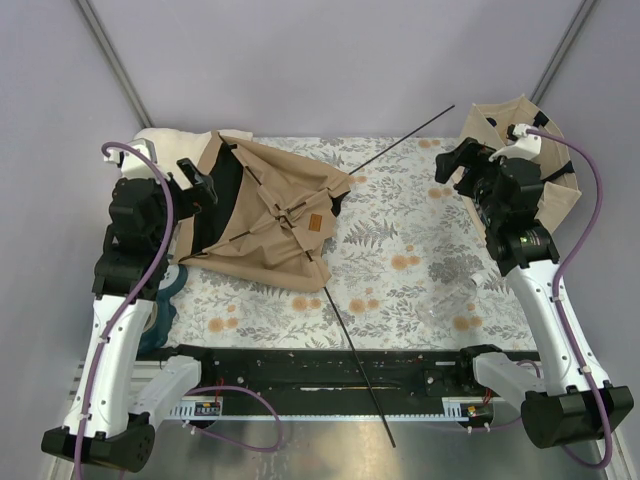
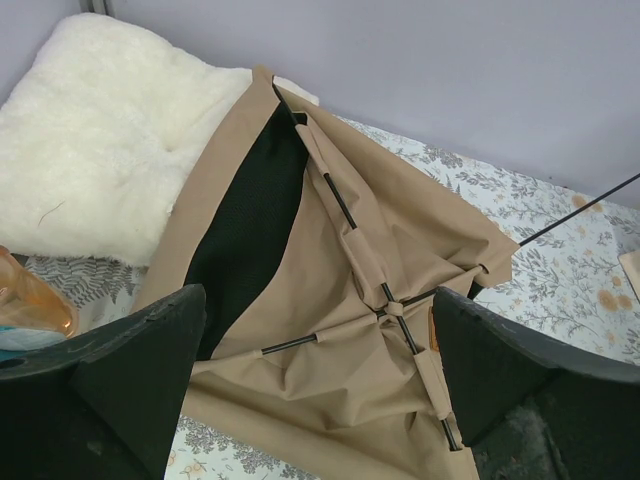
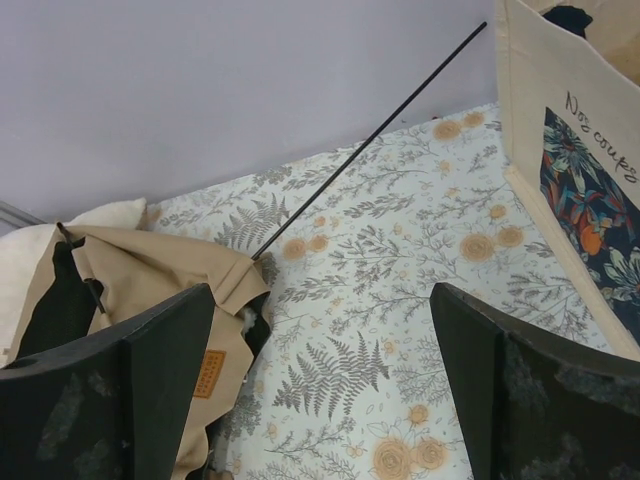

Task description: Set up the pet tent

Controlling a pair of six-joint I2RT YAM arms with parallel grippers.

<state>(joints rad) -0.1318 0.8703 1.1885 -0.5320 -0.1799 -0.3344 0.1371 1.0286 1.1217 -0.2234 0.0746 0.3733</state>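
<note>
We find the pet tent (image 1: 270, 215) lying collapsed on the left half of the flowered cloth (image 1: 430, 260), its tan canvas flat and creased, so the task looks barely begun to us. Its far-left edge laps against the white cushion (image 2: 90, 140). The thin black poles meet at a tied crossing (image 2: 390, 312) on the outside of the canvas. Two run well beyond the fabric: one pole end (image 1: 410, 132) slants toward the far right corner, and the other pole end (image 1: 358, 350) reaches past the near edge of the cloth. We judge they jut out because the frame has not been spread. The left gripper (image 1: 197, 180) hangs over the tent's left side, above the dark lining (image 2: 245, 240), fingers wide apart and holding nothing — a placing that would suit a reach for canvas or pole near the crossing. The right gripper (image 1: 455, 165) sits well apart from the tent, just beside the tote bag (image 1: 555, 190), its fingers equally spread and empty, perhaps to take the free pole end. Much is hidden from us: the doorway is lost in the folds, we cannot pick out the pom-pom for certain, and the leather label (image 1: 316, 222) is too small to read. An orange shape (image 2: 30, 310) at the left wrist view's edge is cut off — we cannot tell what it is.
</note>
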